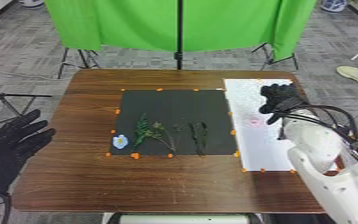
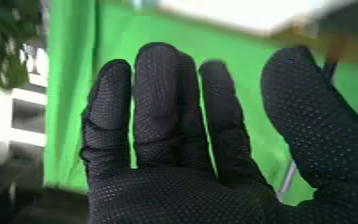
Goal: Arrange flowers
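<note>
In the head view, my left hand (image 1: 14, 145) is at the table's left edge, its fingers straight and spread. My right hand (image 1: 280, 97) is over the far part of the white sheet (image 1: 251, 90) on the right. The right wrist view has my right hand (image 2: 184, 195) with straight fingers and the thumb apart, holding nothing. On the black mat (image 1: 167, 100) lie a leafy green sprig (image 1: 142, 129), a branching stem (image 1: 164, 137), two thin dark green stems (image 1: 199, 136) and a blue flower (image 1: 119, 141). A pink flower shape (image 1: 254, 121) is on the white sheet.
The brown wooden table (image 1: 140, 190) has small orange markers (image 1: 135, 156) along the mat and sheet edges. A green cloth (image 1: 229, 25) hangs on stands beyond the far edge. Cables (image 1: 331, 117) run along my right forearm.
</note>
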Robot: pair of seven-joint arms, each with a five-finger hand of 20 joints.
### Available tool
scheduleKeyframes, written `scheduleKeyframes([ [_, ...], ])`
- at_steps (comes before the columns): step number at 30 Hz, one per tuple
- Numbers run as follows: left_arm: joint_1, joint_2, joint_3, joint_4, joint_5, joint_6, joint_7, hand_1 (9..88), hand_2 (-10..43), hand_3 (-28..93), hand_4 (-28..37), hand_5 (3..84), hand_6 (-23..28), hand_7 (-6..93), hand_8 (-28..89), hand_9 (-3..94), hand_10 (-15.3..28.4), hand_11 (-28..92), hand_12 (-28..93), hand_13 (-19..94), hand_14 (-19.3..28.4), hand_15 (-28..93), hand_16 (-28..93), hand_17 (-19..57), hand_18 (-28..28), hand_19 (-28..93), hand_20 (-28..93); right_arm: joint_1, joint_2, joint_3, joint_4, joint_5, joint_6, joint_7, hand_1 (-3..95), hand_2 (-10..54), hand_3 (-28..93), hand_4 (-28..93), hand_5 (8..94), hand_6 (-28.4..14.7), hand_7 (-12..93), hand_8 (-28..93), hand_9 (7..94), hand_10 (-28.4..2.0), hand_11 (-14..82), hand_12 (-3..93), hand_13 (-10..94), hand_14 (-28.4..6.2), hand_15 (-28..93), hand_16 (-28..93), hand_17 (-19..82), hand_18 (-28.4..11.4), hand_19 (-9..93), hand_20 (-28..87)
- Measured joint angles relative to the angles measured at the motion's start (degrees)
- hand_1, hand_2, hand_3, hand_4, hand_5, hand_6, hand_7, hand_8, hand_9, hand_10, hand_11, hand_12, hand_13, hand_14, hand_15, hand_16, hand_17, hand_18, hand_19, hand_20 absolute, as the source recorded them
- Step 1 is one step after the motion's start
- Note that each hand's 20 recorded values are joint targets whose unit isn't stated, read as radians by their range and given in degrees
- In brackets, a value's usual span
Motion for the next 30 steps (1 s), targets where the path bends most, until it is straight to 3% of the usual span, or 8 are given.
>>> scheduleKeyframes([
  [4,-0.2,0.05,0.05,0.05,0.0,-0.03,-0.07,25.8,-2.5,70,-24.7,38.0,2.9,20.1,-10,32.2,13.2,28,13,27,16.3,36,-2,-7.5,22.5,49,5,-0.5,0.0,0.4,1.1,1.8,-4.3,-0.5,29.9,-9.5,92,-28,38.0,-6.1,27,-17,40.2,-9.5,31.1,20.0,49,-6.7,70,17,21,-17.6,76,40],
  [12,-0.4,0.23,0.08,0.17,0.0,-0.16,-0.2,25.8,-2.6,70,-24.9,38.0,2.9,20.1,-10,32.3,13.2,28,13,27,16.3,37,-1,-7.5,22.4,49,5,-2.6,-0.2,-0.3,1.9,1.9,-0.7,-1.3,29.3,-9.5,91,-28,39.2,-5.1,31,-18,42.9,-10.1,36.8,20.6,52,-6.0,70,16,23,-17.5,77,40],
  [17,-0.4,0.35,0.14,0.2,0.0,-0.16,-0.21,25.7,-2.6,70,-24.9,38.0,2.8,20.3,-10,32.3,13.2,28,13,27,16.2,37,-2,-7.5,22.4,49,5,-3.0,-0.6,-0.7,1.9,1.8,0.7,-2.1,30.0,-9.5,90,-28,42.4,-3.3,34,-20,49.2,-9.1,38.7,20.0,56,-5.2,69,17,24,-17.5,77,40],
  [20,-0.3,0.35,0.15,0.2,0.0,-0.18,-0.18,25.5,-2.8,71,-25.0,38.1,2.8,20.3,-10,32.4,13.2,28,13,28,16.3,37,-2,-7.5,22.4,49,5,-3.0,-0.7,-1.1,1.9,1.8,1.3,-2.3,32.0,-9.5,89,-28,46.5,-1.8,36,-21,56.1,-7.9,39.4,20.5,61,-4.6,66,18,25,-17.4,77,40],
  [23,-0.3,0.32,0.14,0.2,0.0,-0.2,-0.14,25.5,-2.9,71,-25.2,38.1,2.8,20.3,-10,32.3,13.2,28,13,28,16.2,37,-2,-7.5,22.4,49,5,-3.0,-0.8,-1.7,2.1,1.8,2.1,-2.2,42.2,-9.3,81,-28,58.3,0.8,48,-14,76.3,-2.6,20.3,39.8,69,-3.3,60,27,29,-17.1,78,39],
  [24,-0.3,0.3,0.14,0.2,0.0,-0.2,-0.13,25.5,-2.9,71,-25.3,38.1,2.7,20.4,-10,32.4,13.2,28,13,28,16.2,37,-2,-7.5,22.4,49,5,-3.0,-0.8,-2.0,2.4,1.8,2.7,-2.2,43.6,-8.5,80,-28,60.5,1.2,50,-13,79.4,-2.4,18.3,41.9,70,-3.1,59,28,29,-17.1,79,39],
  [26,-0.3,0.27,0.13,0.19,0.0,-0.2,-0.13,25.5,-2.9,71,-25.3,38.1,2.7,20.4,-10,32.4,13.2,28,13,28,16.2,37,-2,-7.5,22.4,49,5,-2.7,-0.8,-2.8,3.3,1.8,5.3,-2.3,47.0,-6.5,81,-28,66.4,1.9,50,-12,84.8,-1.9,17.6,43.7,74,-3.0,59,29,31,-16.8,80,39],
  [30,-0.2,0.2,0.08,0.14,0.02,-0.18,-0.13,25.6,-2.9,71,-25.5,38.1,2.7,20.4,-10,32.5,13.2,28,13,28,16.2,37,-2,-7.5,22.4,49,5,-2.1,-0.8,-4.3,6.2,0.5,12.3,-3.6,47.2,-9.0,85,-28,71.6,2.1,48,-13,88.6,-1.6,17.4,45.6,77,-2.8,60,30,33,-17.0,81,39],
])
